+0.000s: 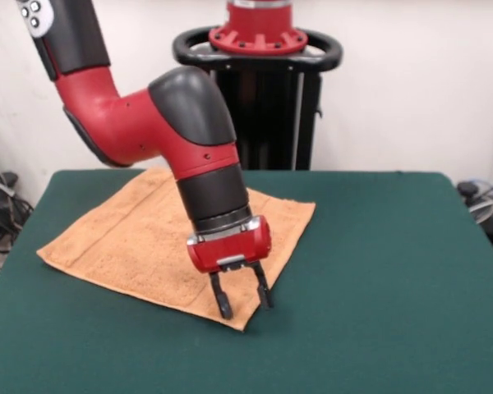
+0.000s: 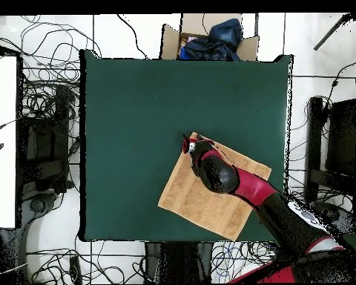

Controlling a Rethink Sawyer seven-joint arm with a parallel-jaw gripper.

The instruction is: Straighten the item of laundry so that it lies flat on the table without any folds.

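The light orange towel [image 1: 140, 238] lies spread on the dark green table [image 1: 378, 263], turned at an angle to the table's edges. It sits on the left half in the front view, reaching the far edge. My gripper [image 1: 243, 302] points down over the towel's nearest corner, open, with nothing between the fingers [image 1: 223, 305]. I cannot tell whether the tips touch the cloth. In the overhead view the towel [image 2: 192, 199] lies near the bottom edge of the table [image 2: 129, 126], and the arm hides its middle. The gripper [image 2: 188, 145] is at the towel's upper corner.
The robot's black pedestal [image 1: 259, 49] stands behind the table's far edge. A cardboard box with dark blue cloth [image 2: 211, 38] sits beyond the opposite edge. Cables lie on the floor [image 2: 44, 111] around the table. A white surface [image 2: 1, 141] is at the left.
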